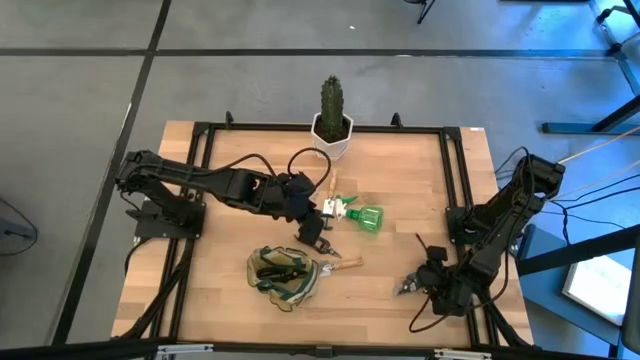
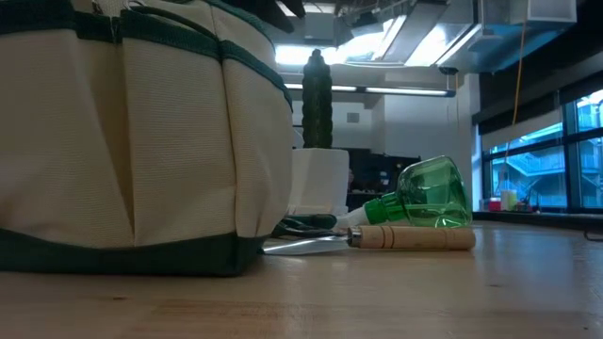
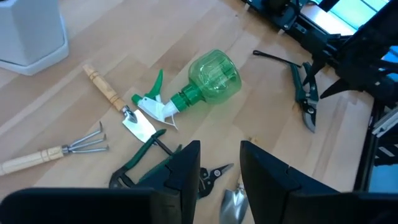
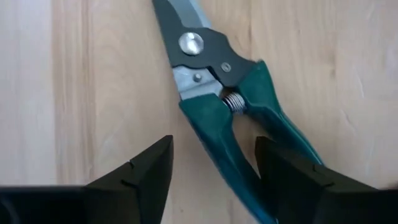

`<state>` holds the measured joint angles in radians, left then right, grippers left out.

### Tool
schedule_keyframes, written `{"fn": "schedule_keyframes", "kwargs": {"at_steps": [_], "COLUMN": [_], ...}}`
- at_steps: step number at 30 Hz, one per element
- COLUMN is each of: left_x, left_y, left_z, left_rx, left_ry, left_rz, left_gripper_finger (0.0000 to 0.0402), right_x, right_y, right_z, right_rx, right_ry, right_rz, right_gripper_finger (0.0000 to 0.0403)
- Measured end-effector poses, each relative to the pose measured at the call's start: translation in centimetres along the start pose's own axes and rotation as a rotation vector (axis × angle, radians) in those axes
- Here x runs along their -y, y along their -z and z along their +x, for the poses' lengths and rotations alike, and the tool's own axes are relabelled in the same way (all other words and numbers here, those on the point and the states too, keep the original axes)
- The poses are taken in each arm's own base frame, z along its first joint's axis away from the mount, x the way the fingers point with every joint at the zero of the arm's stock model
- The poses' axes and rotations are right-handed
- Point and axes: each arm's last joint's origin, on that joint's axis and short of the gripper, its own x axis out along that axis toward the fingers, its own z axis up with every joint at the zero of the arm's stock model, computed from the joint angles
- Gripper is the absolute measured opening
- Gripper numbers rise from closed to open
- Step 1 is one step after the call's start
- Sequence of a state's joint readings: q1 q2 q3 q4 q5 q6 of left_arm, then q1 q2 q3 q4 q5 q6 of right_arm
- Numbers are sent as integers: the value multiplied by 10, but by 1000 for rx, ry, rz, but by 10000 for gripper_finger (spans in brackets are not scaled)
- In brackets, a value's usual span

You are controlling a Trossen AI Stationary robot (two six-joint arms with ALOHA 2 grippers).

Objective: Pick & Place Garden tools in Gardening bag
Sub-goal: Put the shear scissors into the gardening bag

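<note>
The gardening bag point(image 1: 285, 275) sits on the bench point(image 1: 230, 180) toward its near edge, left of centre, mouth up with dark tool handles showing inside. In the low view its tan wall and green hem point(image 2: 132, 141) fill the left half of the picture.

Just right of the bag lies a wooden-handled tool point(image 2: 415, 237), metal end toward the bag. Beyond it the green sprayer point(image 1: 362, 215) lies on its side near the bench's middle, white nozzle toward the left arm. The left wrist view shows more tools on the wood: a small trowel point(image 3: 121, 106), a fork point(image 3: 56, 151) and green-handled shears point(image 3: 152, 163) directly below that arm's hand.

The left hand point(image 1: 318, 232) hangs over the bench between sprayer and bag, fingers point(image 3: 186, 171) apart with nothing between them.

A second pair of pruning shears point(image 4: 230, 106) lies flat near the right front corner, well apart from the bag, with bare wood between. The right hand point(image 1: 412, 285) is low over them, its fingers point(image 4: 146, 171) spread to either side of one teal handle, not clamped on it.

The cactus point(image 1: 332, 105) in its white pot point(image 1: 332, 138) stands at the middle of the far edge. The far left strip of the bench is open wood, crossed only by the left arm.
</note>
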<state>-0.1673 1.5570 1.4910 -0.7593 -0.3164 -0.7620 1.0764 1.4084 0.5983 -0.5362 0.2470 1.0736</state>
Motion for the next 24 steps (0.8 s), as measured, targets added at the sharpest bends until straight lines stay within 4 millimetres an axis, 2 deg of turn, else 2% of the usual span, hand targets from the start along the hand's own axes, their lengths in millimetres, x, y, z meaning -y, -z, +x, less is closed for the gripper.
{"fn": "schedule_keyframes", "kwargs": {"at_steps": [5, 12, 15, 19, 24], "left_x": [0, 0, 2, 6, 7], "left_y": [0, 0, -4, -14, -19], "left_z": [0, 0, 0, -3, -24], "left_rx": [-11, -7, 56, 149, 169], "left_ry": [12, 9, 2, 65, 159], "left_rz": [-3, -12, -52, -84, -16], "left_gripper_finger": [107, 107, 107, 106, 101], "right_x": [0, 1, -1, -3, -10], "right_y": [-1, -4, -12, -33, -67], "right_z": [3, 3, 1, -5, -22], "right_rx": [-23, -100, -112, -79, 46], "right_ry": [-10, -33, -56, -73, -112], "right_rz": [61, 284, 364, 466, 571], "right_gripper_finger": [178, 52, 54, 54, 54]}}
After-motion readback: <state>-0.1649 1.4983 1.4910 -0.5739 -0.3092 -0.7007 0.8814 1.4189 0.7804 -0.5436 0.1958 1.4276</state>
